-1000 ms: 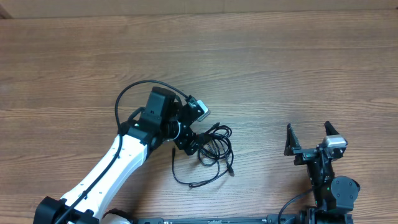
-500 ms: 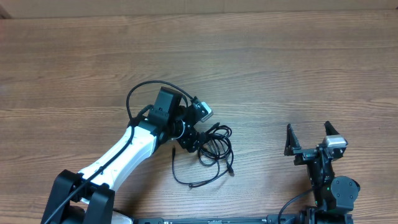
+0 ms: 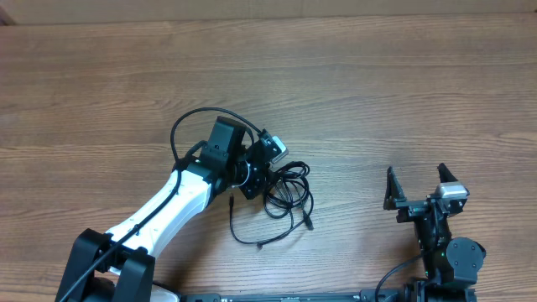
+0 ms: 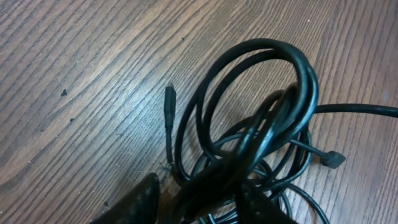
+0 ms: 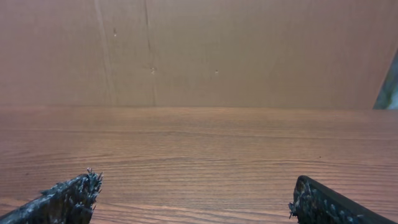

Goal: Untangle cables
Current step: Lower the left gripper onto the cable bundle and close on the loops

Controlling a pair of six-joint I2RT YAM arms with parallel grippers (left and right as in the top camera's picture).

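Your cables point(image 3: 289, 191) lie knotted at mid-frame on the table point(image 3: 403, 92). The left gripper point(image 3: 254, 180) pinches strands at the bundle's left edge, probably to pull loops apart. The right gripper point(image 3: 414, 174), lower right, sits spread wide, well apart.

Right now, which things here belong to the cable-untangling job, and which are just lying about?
In the job: the cables, a black tangle; the left gripper, closed on that tangle.
Just there: the right gripper, open and empty, well apart from them; the wooden table underneath.
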